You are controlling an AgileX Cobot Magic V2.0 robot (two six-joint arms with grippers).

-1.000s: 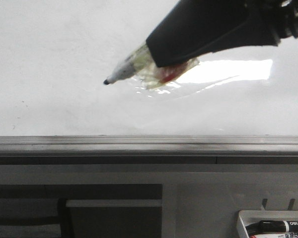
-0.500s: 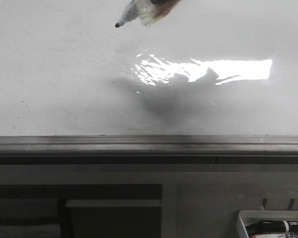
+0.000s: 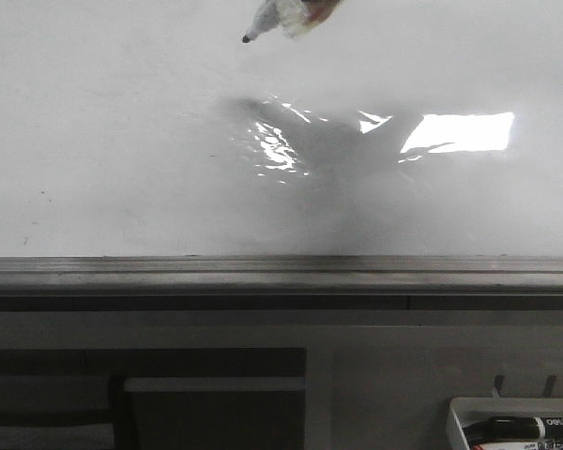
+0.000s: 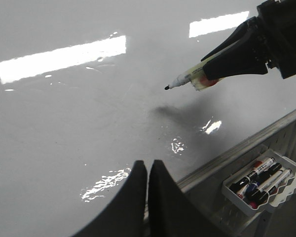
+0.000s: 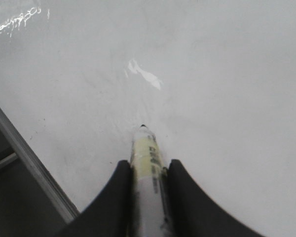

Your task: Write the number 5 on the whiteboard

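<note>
While the right gripper (image 5: 148, 170) clamps a marker (image 4: 185, 79) between its jaws, the nib hangs clear of the whiteboard (image 3: 103, 141), casting a shadow on the glossy surface below it. Seen from the front, the marker sits at about 12 o'clock near the top edge, its tip pointing toward 8 o'clock. No stroke of the number 5 shows anywhere on the board, so by my reading the writing has not begun. The left gripper (image 4: 148, 170) rests near the board's grey rail (image 3: 281, 274) with its jaws pressed together and nothing between them. A tray of spare markers (image 4: 261, 180) hangs below the rail, at 4 o'clock from the board in the left wrist view.

Risks from here: the marker seems wrapped in loose clear film, so it may slip or twist under writing pressure. Descending too steeply could jam the nib; too lightly, and the line would skip. Glare may also hide faint strokes
</note>
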